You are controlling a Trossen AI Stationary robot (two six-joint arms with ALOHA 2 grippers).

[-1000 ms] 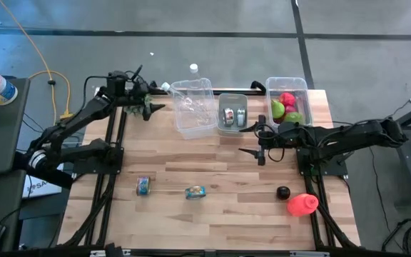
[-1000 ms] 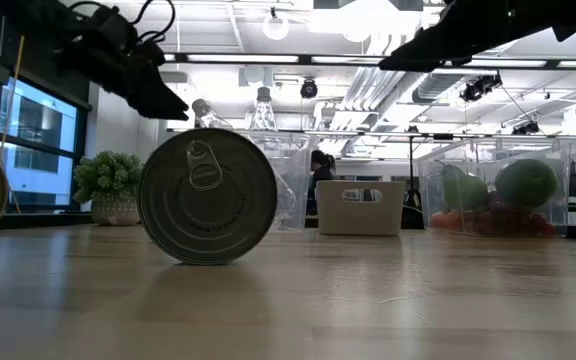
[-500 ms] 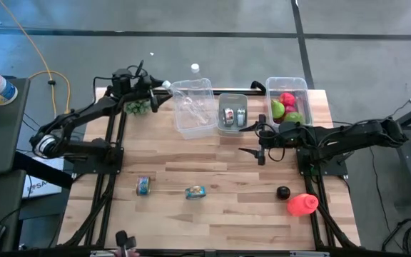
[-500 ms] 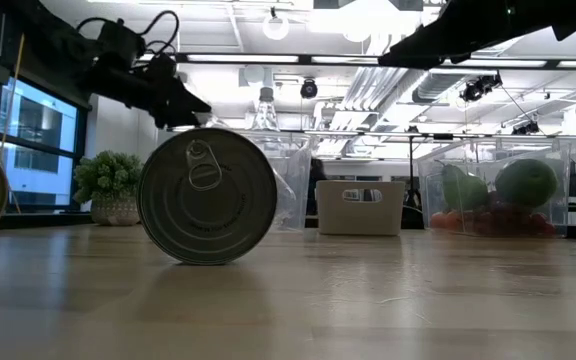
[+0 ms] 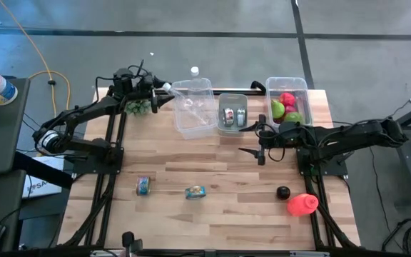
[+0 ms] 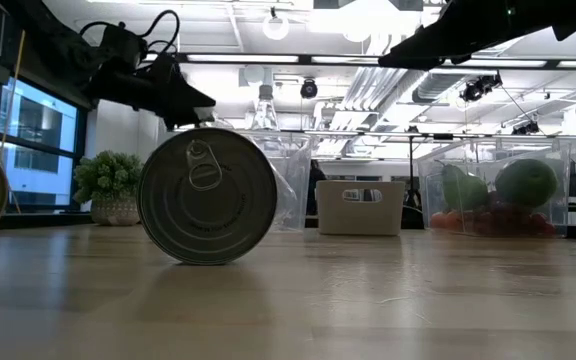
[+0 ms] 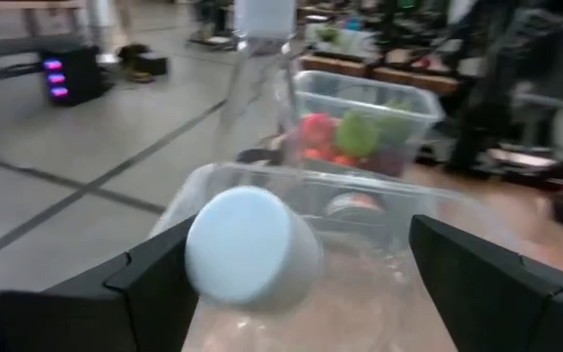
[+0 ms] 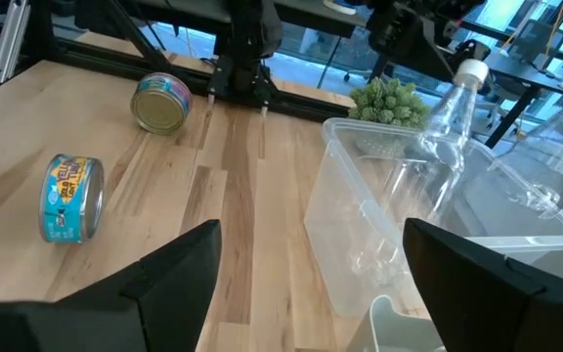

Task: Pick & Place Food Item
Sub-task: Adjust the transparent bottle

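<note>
My left end effector [image 5: 161, 93] has swung in from the desk's [image 5: 220, 168] far-left corner toward the clear bin [image 5: 193, 107], fingers spread around a bottle cap [image 7: 252, 244]. My right end effector [image 5: 260, 145] hasn't moved, fingers spread and empty. Both cans [image 5: 143, 185] [image 5: 195, 191] lie untouched near the front.

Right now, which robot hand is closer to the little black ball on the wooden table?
Right. The right gripper hangs just up-table of the little black ball, on its side. The left gripper is far across, by the clear plastic bin.
</note>
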